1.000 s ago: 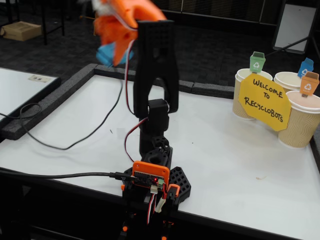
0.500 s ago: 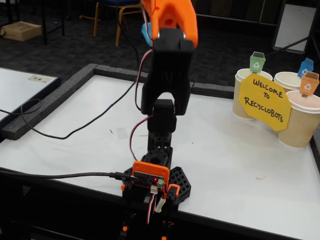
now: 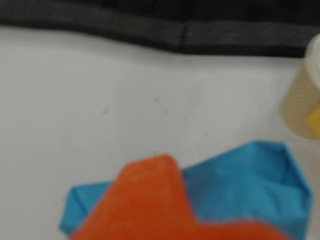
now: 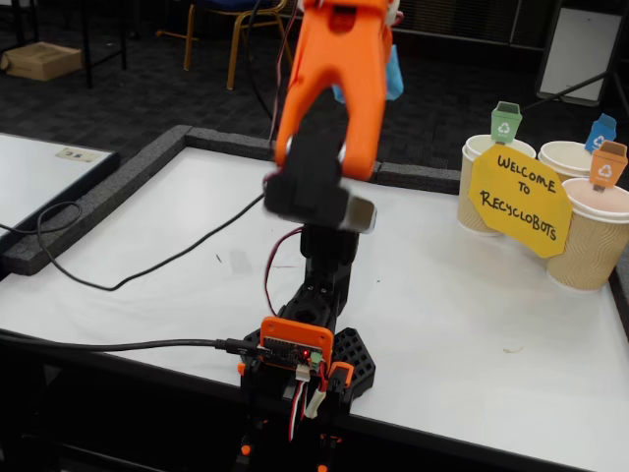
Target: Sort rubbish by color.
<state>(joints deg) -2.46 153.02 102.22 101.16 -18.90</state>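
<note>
In the fixed view my arm is raised high over the white table [image 4: 462, 295], and my gripper [image 4: 385, 49] near the frame's top edge is shut on a light blue crumpled paper wad [image 4: 394, 77], a piece of the rubbish. The wrist view is blurred: the blue wad [image 3: 250, 187] bulges out on both sides from under an orange finger [image 3: 150, 200], well above the table [image 3: 100, 100]. The other finger is hidden.
Three tan paper cups stand at the far right: one with a green bin flag [image 4: 506, 122], one with a blue flag [image 4: 600, 133], one with an orange flag [image 4: 608, 163]. A yellow sign [image 4: 519, 202] leans on them. Dark foam [image 4: 147, 162] edges the table. A black cable [image 4: 147, 270] trails left.
The arm has swung from the left to the right with the blue wad held in the gripper, bringing it nearer the cups. The cups and sign have not moved.
</note>
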